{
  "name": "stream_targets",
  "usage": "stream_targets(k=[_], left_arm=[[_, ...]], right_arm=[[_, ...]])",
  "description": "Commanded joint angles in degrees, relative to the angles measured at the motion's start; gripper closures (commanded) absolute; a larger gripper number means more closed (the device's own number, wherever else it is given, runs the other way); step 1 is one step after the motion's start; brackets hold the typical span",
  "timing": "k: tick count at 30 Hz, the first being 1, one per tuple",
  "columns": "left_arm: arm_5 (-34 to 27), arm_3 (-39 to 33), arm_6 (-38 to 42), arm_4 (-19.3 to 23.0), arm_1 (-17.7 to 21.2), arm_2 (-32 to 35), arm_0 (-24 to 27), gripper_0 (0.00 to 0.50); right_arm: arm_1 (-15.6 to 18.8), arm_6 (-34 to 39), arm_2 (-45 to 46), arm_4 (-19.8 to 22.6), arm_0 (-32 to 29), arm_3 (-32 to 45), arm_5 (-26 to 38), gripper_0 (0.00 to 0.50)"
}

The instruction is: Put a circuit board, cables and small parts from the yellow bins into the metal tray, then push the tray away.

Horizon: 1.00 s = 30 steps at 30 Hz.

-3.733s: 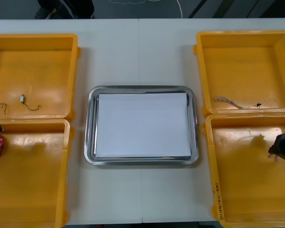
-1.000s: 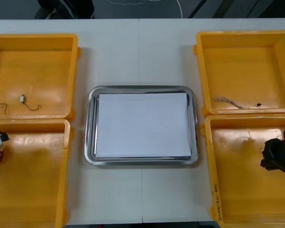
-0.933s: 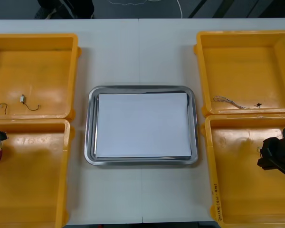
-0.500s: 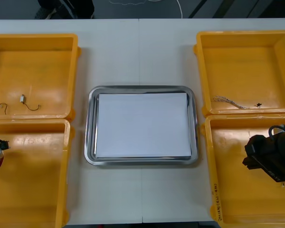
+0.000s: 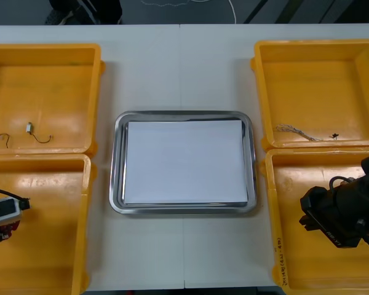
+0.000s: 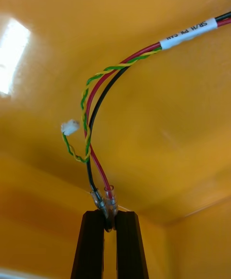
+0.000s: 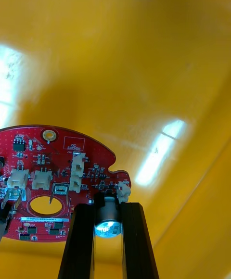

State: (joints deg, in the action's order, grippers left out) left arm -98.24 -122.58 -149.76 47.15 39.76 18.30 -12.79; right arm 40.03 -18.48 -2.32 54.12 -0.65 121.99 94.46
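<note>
In the left wrist view my left gripper (image 7: 109, 222) is shut on a silver part of a round red circuit board (image 7: 53, 183), which hangs above the orange floor of a bin. In the front view the left gripper (image 5: 1, 216) is at the left edge, over the near left yellow bin (image 5: 49, 246). My right gripper (image 6: 109, 221) is shut on the sleeved ends of a red and black cable (image 6: 96, 115), whose free length hangs off over the bin floor. From the front, the right gripper (image 5: 323, 216) is over the near right yellow bin (image 5: 295, 258).
The metal tray (image 5: 118, 166), white inside, lies between the bins. The far left bin (image 5: 67, 67) holds two small metal parts (image 5: 29, 128) with thin wires. In the far right bin (image 5: 320, 67) lie a twisted cable (image 5: 292, 130) and a small dark part (image 5: 335, 136).
The right gripper has moved left and nearer over its bin, looming larger with the cable. The left gripper has shifted nearer and slightly right with the board.
</note>
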Motion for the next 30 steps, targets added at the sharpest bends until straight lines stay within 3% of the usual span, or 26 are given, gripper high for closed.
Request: stream_targets(k=[1,5,7,8,10,13,18,20,21,22,23,25,27,30], left_arm=[[0.9,-2.1,4.7,-4.0,-4.6,-2.0,-1.3,0.500],[0.9,-2.1,4.5,-6.8,-6.6,-3.4,-1.1,0.500],[0.9,-2.1,4.5,-7.2,-7.2,-3.5,-0.9,0.500],[0.9,-2.1,4.5,-7.7,-7.5,-3.6,-0.9,0.500],[0.9,-2.1,4.5,-9.0,-7.6,-4.4,-0.9,0.500],[0.6,-2.0,4.6,-10.9,-7.7,-5.3,-1.0,0.496],[0.2,-2.1,4.6,-10.9,-7.7,-5.2,-0.9,0.475],[0.2,-2.0,4.6,-10.9,-7.6,-5.2,-0.9,0.423],[0.2,-2.0,4.7,-11.0,-7.7,-5.1,-1.0,0.310],[0.2,-2.1,4.6,-11.0,-7.7,-5.1,-1.0,0.263],[0.2,-2.1,4.7,-11.0,-7.7,-5.1,-1.0,0.184],[0.2,-2.0,4.6,-10.9,-7.7,-5.1,-0.9,0.095],[0.3,-2.1,4.6,-11.0,-7.7,-4.9,-1.0,0.032],[0.1,-2.1,4.5,-10.5,-7.7,-4.3,-0.6,0.000]], right_arm=[[2.5,2.7,-0.9,-0.8,-1.4,1.8,-0.4,0.500],[2.7,2.4,-0.9,-0.9,-1.5,1.8,-0.4,0.500],[3.0,2.0,-0.9,-0.9,-1.5,1.8,-0.5,0.373],[3.0,2.0,-0.9,-0.9,-1.5,1.8,-0.4,0.272],[3.2,1.7,-0.9,-0.9,-1.5,1.8,-0.4,0.132],[3.3,1.3,-0.9,-0.9,-1.5,1.8,-0.4,0.051],[3.7,0.3,-0.4,-0.9,-1.5,1.8,-0.4,0.001],[3.9,-0.3,-0.3,-0.8,-1.4,1.8,-0.4,0.000],[4.0,-0.9,0.0,-0.7,-1.3,1.8,-0.4,0.000],[4.1,-1.0,0.1,-0.6,-1.2,1.8,-0.4,0.000],[4.4,-2.7,0.3,-0.3,-1.1,1.8,-0.3,0.000],[4.5,-5.7,1.4,0.5,-1.0,1.8,0.1,0.000],[4.8,-9.1,2.7,1.3,-0.9,1.8,0.6,0.000],[5.2,-13.7,4.0,2.4,-0.7,1.9,1.8,0.000]])
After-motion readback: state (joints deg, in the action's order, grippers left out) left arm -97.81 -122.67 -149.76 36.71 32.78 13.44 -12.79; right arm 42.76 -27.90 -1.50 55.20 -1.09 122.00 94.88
